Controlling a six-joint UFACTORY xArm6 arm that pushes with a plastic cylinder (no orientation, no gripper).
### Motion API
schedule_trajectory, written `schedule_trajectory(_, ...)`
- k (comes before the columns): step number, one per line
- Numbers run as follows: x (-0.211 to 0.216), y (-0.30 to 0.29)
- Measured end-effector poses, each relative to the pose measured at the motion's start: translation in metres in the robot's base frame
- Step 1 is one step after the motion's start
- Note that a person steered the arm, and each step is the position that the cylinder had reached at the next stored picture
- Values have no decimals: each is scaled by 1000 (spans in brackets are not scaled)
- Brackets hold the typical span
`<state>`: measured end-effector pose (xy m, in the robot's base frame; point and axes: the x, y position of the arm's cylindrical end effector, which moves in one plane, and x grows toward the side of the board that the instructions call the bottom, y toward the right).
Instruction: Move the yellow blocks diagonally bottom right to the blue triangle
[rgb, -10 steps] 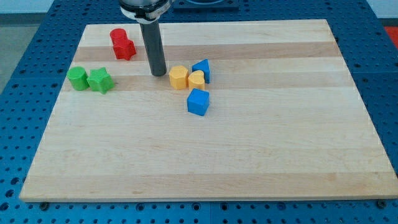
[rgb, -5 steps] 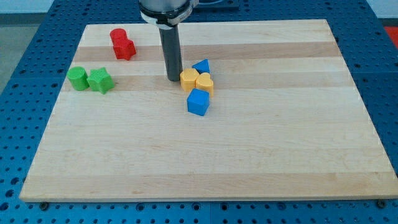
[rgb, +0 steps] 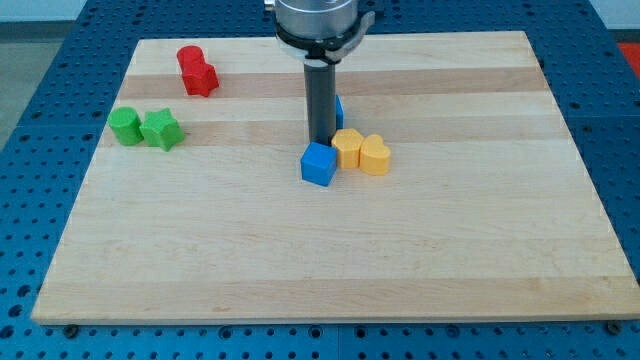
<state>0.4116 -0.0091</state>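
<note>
Two yellow blocks lie side by side near the board's middle: a yellow hexagon-like block (rgb: 348, 146) and a yellow heart-shaped block (rgb: 374, 155) to its right. The blue triangle (rgb: 338, 110) is mostly hidden behind my rod, up and left of the yellow blocks. My tip (rgb: 322, 143) is down on the board just left of the yellow hexagon-like block and right above a blue cube (rgb: 319, 164).
Two red blocks (rgb: 196, 70) sit at the view's upper left. A green cylinder (rgb: 125, 126) and a green star (rgb: 161, 129) sit at the left. The wooden board (rgb: 500, 220) lies on a blue perforated table.
My tip has moved right and slightly down, pushing both yellow blocks to the right and down, past the blue triangle. The blue cube has stayed put.
</note>
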Motion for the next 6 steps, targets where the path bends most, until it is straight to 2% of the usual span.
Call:
schedule_trajectory(4,25,32)
schedule_trajectory(6,57,53)
